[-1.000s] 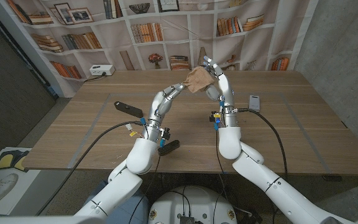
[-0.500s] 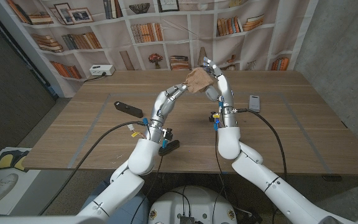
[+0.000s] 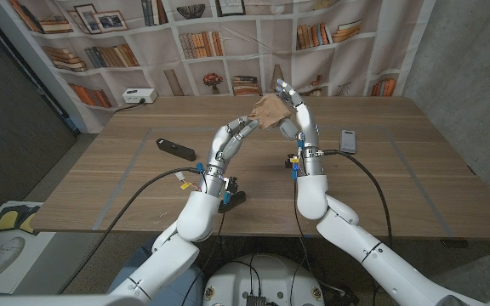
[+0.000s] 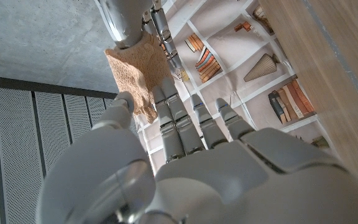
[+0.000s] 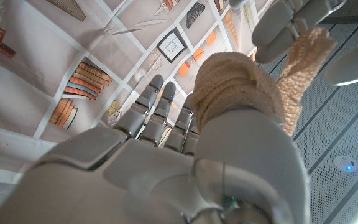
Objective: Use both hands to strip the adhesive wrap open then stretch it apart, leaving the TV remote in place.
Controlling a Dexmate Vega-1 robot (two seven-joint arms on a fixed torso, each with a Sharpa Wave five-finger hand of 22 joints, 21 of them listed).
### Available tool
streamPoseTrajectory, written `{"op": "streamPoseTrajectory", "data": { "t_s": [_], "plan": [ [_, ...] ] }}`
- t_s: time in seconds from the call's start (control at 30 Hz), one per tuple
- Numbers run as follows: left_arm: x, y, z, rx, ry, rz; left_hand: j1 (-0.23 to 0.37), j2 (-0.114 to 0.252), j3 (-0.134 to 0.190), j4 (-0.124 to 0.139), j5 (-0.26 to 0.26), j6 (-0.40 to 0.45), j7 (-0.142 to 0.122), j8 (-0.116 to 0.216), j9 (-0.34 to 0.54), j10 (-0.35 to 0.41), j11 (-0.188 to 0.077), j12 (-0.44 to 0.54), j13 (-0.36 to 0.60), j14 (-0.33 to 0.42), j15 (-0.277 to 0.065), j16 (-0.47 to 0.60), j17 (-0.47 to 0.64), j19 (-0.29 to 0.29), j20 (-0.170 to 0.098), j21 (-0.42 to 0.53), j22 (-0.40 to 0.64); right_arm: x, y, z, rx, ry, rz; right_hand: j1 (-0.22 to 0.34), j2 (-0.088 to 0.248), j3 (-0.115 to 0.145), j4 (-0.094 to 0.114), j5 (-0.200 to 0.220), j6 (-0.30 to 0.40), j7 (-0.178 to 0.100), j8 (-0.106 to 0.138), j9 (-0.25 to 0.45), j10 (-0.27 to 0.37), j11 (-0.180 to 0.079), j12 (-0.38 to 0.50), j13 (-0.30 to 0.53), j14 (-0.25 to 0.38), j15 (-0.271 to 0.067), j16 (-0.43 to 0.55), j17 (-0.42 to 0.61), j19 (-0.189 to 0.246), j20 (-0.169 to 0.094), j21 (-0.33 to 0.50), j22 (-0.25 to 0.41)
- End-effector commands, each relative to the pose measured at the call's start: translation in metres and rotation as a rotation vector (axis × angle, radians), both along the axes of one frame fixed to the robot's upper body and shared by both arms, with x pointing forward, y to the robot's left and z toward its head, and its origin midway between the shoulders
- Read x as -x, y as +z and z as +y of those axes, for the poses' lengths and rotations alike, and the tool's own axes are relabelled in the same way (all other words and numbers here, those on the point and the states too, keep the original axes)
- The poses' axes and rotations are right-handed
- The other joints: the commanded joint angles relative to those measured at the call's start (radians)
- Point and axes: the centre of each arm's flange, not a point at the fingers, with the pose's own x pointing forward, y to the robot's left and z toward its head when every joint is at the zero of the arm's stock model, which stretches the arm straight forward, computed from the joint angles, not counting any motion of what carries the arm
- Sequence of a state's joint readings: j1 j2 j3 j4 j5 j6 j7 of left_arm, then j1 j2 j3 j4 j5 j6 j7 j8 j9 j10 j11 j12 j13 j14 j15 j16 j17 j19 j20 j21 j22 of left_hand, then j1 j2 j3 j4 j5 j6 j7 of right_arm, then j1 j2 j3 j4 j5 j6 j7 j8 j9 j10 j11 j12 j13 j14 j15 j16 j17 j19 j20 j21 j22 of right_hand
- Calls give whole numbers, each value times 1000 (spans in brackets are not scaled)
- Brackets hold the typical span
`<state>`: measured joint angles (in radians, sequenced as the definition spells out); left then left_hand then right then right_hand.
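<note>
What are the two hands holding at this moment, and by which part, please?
Both hold the tan adhesive wrap aloft: right hand with its bunched body over the thumb, left hand pinching its loose edge.

The right hand (image 5: 185, 155) is part open, with the tan wrap (image 5: 235, 84) over its thumb. The small grey device (image 3: 348, 139) on the table is too small to identify.

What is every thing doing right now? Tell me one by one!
wrap: lifted off the table, bunched up, held between both hands
left hand: raised, pinching the wrap's edge
right hand: raised, part open, with the wrap over its thumb
TV remote: lying on the table, untouched
phone: lying flat on the table, untouched
</note>
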<state>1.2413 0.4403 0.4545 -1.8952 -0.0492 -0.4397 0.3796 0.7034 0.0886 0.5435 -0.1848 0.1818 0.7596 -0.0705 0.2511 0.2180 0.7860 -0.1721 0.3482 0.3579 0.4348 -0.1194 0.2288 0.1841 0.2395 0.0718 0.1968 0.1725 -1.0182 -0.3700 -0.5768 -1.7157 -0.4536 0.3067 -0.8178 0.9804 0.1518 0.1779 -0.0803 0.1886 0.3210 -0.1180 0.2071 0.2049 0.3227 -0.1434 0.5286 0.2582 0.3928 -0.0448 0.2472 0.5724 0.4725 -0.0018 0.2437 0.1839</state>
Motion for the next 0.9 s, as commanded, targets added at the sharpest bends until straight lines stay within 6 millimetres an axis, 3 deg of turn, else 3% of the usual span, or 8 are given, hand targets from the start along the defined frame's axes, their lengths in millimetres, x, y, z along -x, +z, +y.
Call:
{"op": "streamPoseTrajectory", "data": {
  "t_s": [0.03,0.17,0.23,0.3,0.57,0.7,0.8,0.9],
  "plan": [
    [-1,-3,1,54,-4,14,37,8,-7,8,-3,9,-24,16,15,9,-14,12,23,45,-17,25,11,32,25,15,5,1,-6,3,16,-14,-7,7,3,1,-7,-2,-1,0,4,1,1,2,-3,2,-5,-172,-5,2,-8,0,-4,3],
    [1,-4,-1,74,-6,3,60,15,-34,15,-5,-9,-37,19,25,-5,-14,8,42,137,-44,75,33,85,44,33,12,1,-7,3,19,-16,-5,7,3,1,-9,-3,-1,-2,4,1,2,0,-6,3,-11,-172,-5,2,-11,-2,-6,3],
    [2,-4,-2,86,-12,-6,94,24,-52,12,-5,4,-46,29,26,-28,-6,0,55,201,-58,120,60,161,93,64,20,1,-8,3,19,-18,-3,8,4,2,-9,-3,-1,-1,5,1,2,0,-7,3,-11,-172,-5,2,-11,-1,-6,3],
    [3,-5,-2,97,-14,-9,117,29,-63,9,-5,14,-48,34,25,-39,-3,-4,63,238,-60,151,80,224,104,91,25,1,-9,3,18,-21,-1,9,5,2,-10,-3,-1,-2,5,1,2,0,-8,3,-12,-172,-5,2,-11,-2,-6,3],
    [4,-7,-8,95,-64,5,154,38,-79,16,-4,-7,-39,23,21,-99,16,-25,83,306,-58,195,106,415,61,186,45,1,-13,5,25,-27,2,10,6,2,-13,-3,2,-5,7,2,5,-1,-11,5,-19,-172,-4,2,-14,-1,-8,3],
    [4,-8,-9,107,-69,1,167,43,-78,15,-4,-8,-33,21,21,-107,17,-26,89,326,-63,203,111,466,36,215,51,1,-15,6,27,-25,7,10,6,2,-14,-3,2,-5,7,2,7,-1,-13,6,-20,-171,-4,2,-16,-1,-9,3],
    [4,-8,-10,125,-78,-4,186,48,-67,15,-3,23,-28,29,21,-91,17,-14,102,440,-82,223,98,549,-24,277,73,1,-16,7,28,-23,7,10,6,2,-14,-3,3,-6,8,2,8,0,-13,6,-21,-171,-4,2,-16,-1,-9,3],
    [3,-8,-11,135,-81,-8,203,56,-53,12,-2,47,-21,37,22,-75,17,-6,109,480,-91,222,89,570,-42,303,86,2,-16,8,32,-24,4,10,6,2,-15,-4,2,-7,8,2,8,0,-14,6,-24,-171,-5,1,-17,-1,-10,3]
  ]
}}
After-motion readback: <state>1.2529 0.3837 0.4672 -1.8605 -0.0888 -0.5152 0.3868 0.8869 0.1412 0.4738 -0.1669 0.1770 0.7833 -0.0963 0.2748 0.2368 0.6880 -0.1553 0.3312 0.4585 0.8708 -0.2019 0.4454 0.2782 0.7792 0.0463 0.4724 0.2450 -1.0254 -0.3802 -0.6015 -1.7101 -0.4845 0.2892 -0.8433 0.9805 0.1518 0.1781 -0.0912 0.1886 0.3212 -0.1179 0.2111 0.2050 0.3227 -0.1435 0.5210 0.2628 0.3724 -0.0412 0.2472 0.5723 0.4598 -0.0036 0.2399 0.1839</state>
